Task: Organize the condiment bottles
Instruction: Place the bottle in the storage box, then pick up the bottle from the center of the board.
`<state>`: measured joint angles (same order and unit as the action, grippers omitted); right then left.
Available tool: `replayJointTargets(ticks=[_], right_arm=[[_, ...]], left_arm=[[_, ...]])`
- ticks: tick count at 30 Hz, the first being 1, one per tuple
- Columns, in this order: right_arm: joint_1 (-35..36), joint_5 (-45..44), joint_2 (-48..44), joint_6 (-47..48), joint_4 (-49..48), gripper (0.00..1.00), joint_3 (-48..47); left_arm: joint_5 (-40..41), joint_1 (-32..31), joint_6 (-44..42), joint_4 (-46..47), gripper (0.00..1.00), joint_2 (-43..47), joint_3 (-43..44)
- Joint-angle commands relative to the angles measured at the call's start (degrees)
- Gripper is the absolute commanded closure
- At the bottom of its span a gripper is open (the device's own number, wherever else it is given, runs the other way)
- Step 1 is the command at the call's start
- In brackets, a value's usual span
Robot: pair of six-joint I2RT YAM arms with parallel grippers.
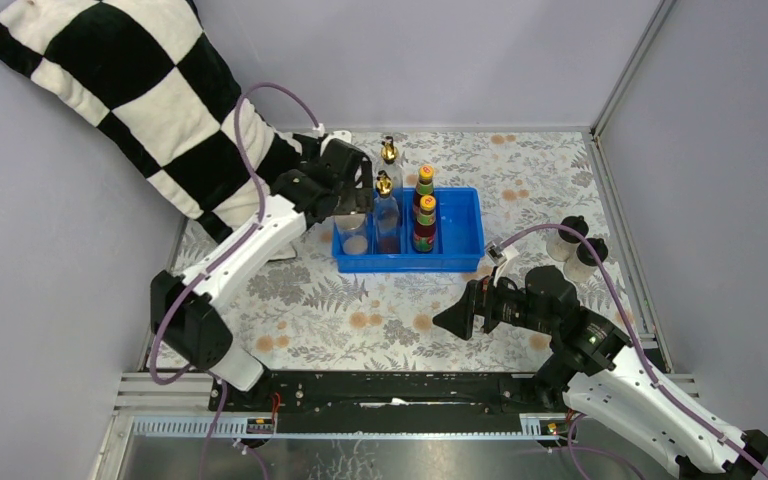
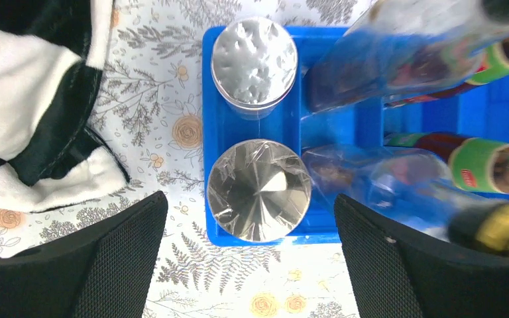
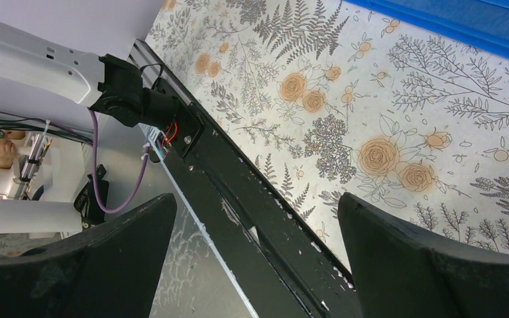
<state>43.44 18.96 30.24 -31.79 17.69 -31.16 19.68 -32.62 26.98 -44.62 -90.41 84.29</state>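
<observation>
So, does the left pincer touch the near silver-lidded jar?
Apart. The left wrist view shows the left pincer open, with a clear gap on each side of the silver-lidded jar.

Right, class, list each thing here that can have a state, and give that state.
Blue tray: holds six containers, rightmost section bare.
Near jar: lidded, upright in tray.
Far jar: lidded, upright in tray.
Gold-spouted bottles: both upright in tray.
Orange-capped bottles: capped, upright in tray.
Black-capped shakers: capped, upright on table, outside tray.
Left gripper: open above near jar, holding nothing.
Right gripper: open, holding nothing.
</observation>
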Motion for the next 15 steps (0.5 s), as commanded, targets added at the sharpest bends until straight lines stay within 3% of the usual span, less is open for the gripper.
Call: replayJointTargets(ticks=[1,6,15], right_arm=[[-0.2,0.02,-0.08,0.05,-1.55,0.0,0.32],[-0.2,-0.27,-0.04,-0.1,-1.62,0.0,0.19],[-0.2,-5.12,4.56,4.68,2.48,0.0,-5.53]], left_arm=[[1.32,-0.11,-1.04,0.44,0.01,3.57,2.24],[0.62,-0.19,0.19,0.19,0.01,11.49,0.6],[-1.06,-0.21,3.3,-0.42,0.01,29.62,-12.05]])
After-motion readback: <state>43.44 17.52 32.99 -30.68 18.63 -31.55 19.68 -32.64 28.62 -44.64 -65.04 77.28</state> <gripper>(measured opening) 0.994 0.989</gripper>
